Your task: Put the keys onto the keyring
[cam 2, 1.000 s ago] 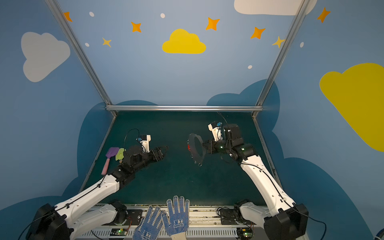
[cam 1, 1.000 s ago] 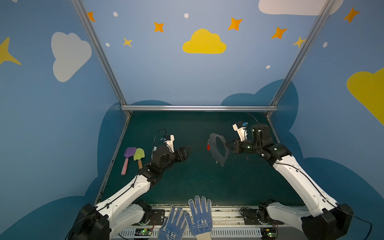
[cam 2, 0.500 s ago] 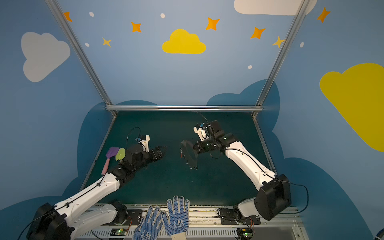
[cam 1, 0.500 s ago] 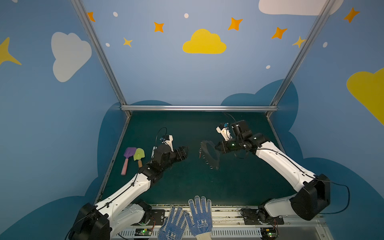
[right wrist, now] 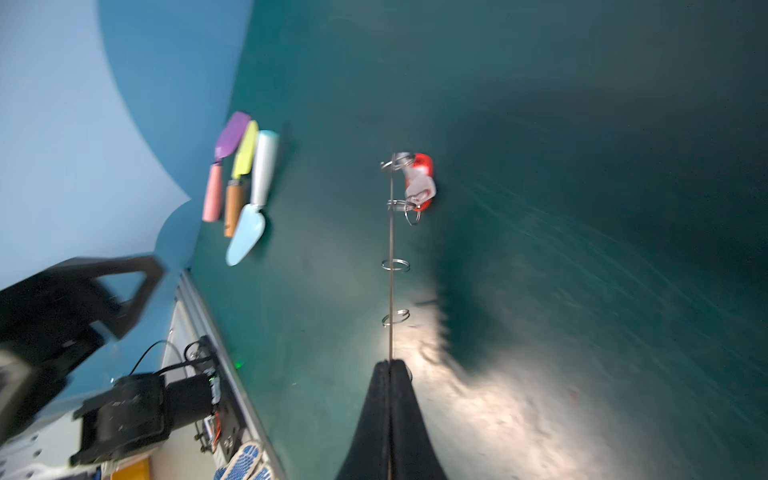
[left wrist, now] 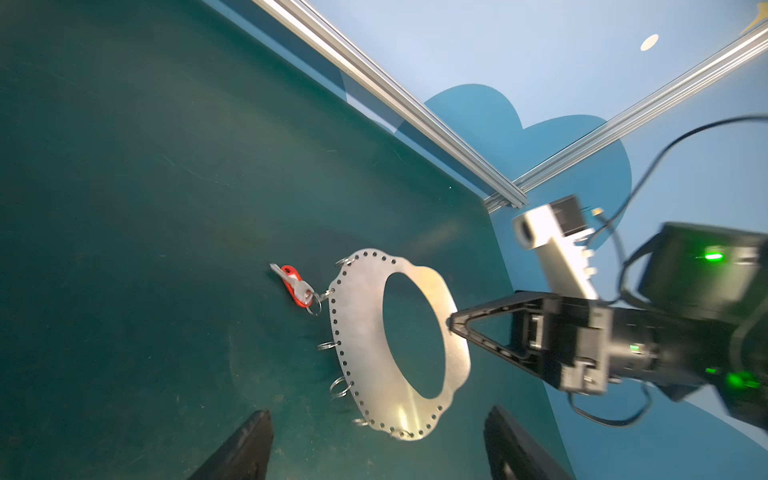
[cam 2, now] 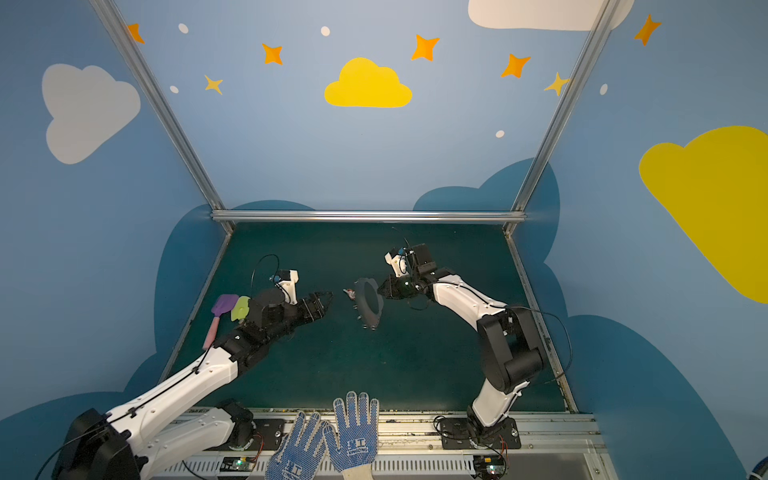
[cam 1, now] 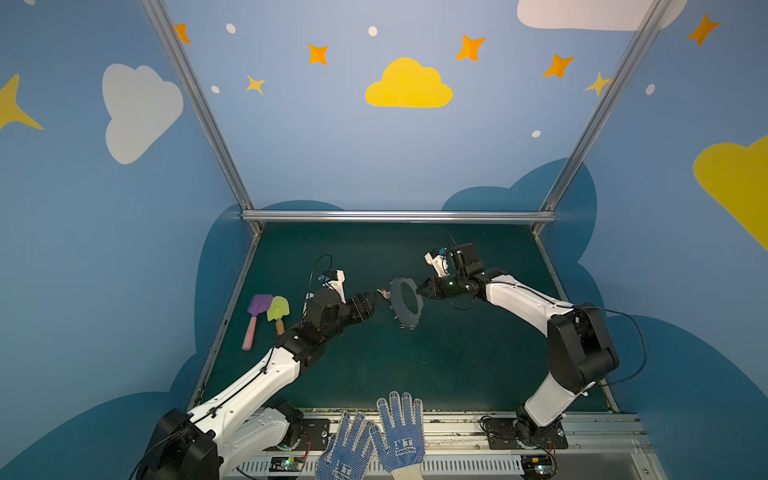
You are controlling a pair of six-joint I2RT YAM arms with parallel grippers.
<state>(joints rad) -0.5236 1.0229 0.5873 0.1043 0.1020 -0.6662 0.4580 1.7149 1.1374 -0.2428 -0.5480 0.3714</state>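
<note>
Your right claw [cam 1: 419, 291] is clamped tight on the keyring [cam 1: 408, 321]. It pinches the thin grey plate at about 3 o'clock on its rim in both top views. In the right wrist view the two black fingers [right wrist: 374, 419] press flat against the plate with no gap. The plate [right wrist: 390, 257] runs edge-on straight out from them. It stands on edge, not flat. You cannot tell whether its lowest point touches the green mat [cam 1: 415, 374].

The keys [cam 1: 384, 294] are a small silver key with a red tag. They hang from a wire ring at about 10 o'clock on the plate's rim, across the big oval hole from your right claw. In the left wrist view the keys [left wrist: 296, 286] stick out from that rim, ring linked to ring. Several more wire rings sit along the same edge.

Your left claw [cam 1: 371, 303] holds nothing. Its fingers [left wrist: 249, 444] stand wide apart and the plate shows between them in the left wrist view. In both top views the keys lie at about 3 o'clock from this claw, near its tips. In a top view a narrow strip of mat shows between the claw [cam 2: 326, 303] and the keys [cam 2: 350, 293], so they are apart.

The toy shovels [cam 1: 266, 316] lie at 9 o'clock from your left claw, well apart from the keys. The blue dotted gloves [cam 1: 374, 432] sit at the 6 o'clock edge.
</note>
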